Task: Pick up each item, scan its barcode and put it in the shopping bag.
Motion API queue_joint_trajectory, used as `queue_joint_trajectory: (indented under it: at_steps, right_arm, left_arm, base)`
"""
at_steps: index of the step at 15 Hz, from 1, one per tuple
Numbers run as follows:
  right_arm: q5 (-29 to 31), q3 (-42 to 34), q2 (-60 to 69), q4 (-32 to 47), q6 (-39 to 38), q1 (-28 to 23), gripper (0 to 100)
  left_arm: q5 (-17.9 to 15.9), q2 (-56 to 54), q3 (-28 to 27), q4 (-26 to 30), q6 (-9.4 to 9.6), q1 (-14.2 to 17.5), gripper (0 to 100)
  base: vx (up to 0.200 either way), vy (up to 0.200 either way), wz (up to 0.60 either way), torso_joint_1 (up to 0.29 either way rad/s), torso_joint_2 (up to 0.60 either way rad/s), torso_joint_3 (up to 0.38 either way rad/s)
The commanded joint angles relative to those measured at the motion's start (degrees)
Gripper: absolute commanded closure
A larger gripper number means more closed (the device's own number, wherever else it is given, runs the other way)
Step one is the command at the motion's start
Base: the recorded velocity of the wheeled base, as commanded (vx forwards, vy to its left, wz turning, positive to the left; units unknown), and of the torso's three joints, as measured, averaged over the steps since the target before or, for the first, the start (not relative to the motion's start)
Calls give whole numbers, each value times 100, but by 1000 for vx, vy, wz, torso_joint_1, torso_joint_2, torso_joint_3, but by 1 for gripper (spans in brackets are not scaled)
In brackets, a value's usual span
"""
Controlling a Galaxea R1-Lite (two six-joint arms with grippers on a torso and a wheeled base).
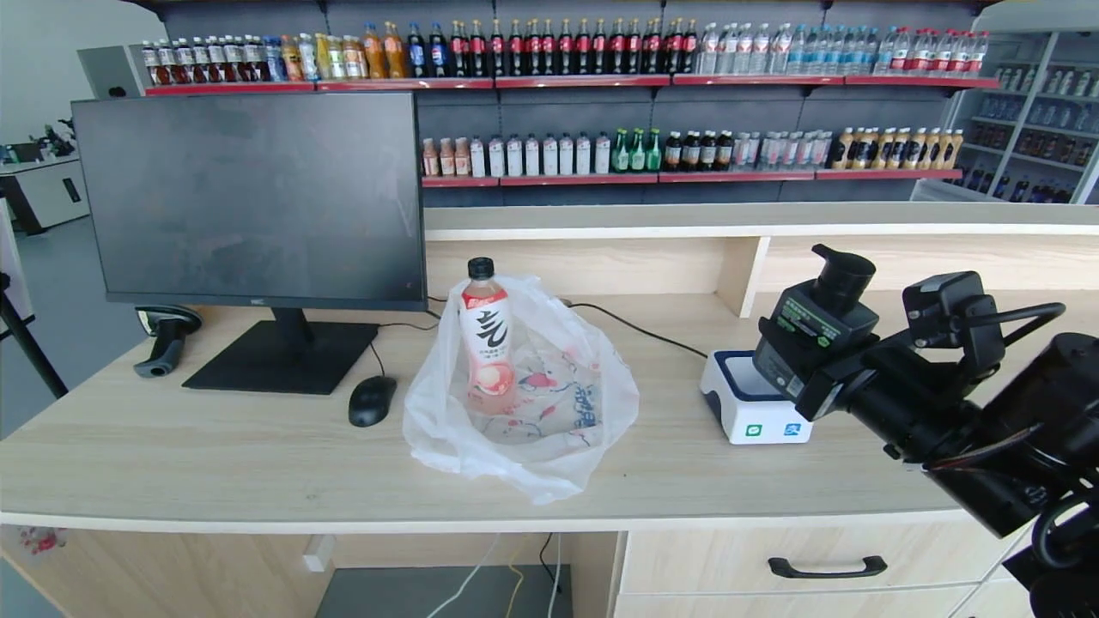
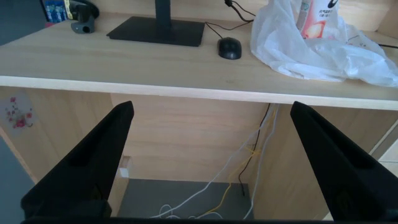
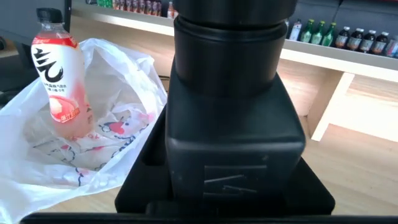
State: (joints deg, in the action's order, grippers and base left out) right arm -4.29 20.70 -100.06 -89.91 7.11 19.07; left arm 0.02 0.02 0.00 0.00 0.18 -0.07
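My right gripper point(image 1: 820, 390) sits at the right of the head frame, clamped on the base of a black bottle point(image 1: 816, 326) that tilts cap-up and away. The bottle hangs just above the white scanner point(image 1: 747, 416), right of centre on the counter point(image 1: 215, 463). I judge this to be the scan step.

The green label faces up, so I can't tell where the barcode is. I'd roll the wrist slowly until the code meets the scanner's blue window, hold still, then wait for the read.

The bag point(image 1: 601, 403) slumps at centre frame with its mouth open. A pink bottle point(image 1: 485, 335) stands upright inside, toward its upper left. For the drop I'd come in high over the rim nearest the scanner. I'd lower into the free space on the right side and let go low, so I neither knock the pink bottle over nor snag the loose plastic.

My left gripper point(image 2: 211, 109) hangs in front of the counter edge, fingers spread wide and holding nothing. It could steady the rim if the plastic folds in.
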Motion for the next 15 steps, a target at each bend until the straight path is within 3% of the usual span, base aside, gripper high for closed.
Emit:
queue_joint_trajectory:
  at_steps: [1,6,15]
  right_arm:
    - [-2,-13,-22,-9,-8,1,100]
    - [-2,-13,-31,-9,-60,1,100]
    - [-2,4,-40,-9,-131,1,100]
  left_arm:
    - [-2,-2,0,0,-1,7,0]
    - [-2,-2,0,0,-1,7,0]
    - [-2,-2,0,-9,-1,7,0]
  base:
    - [0,0,0,0,0,0]
    - [0,0,0,0,0,0]
    - [0,0,533,4,3,4]
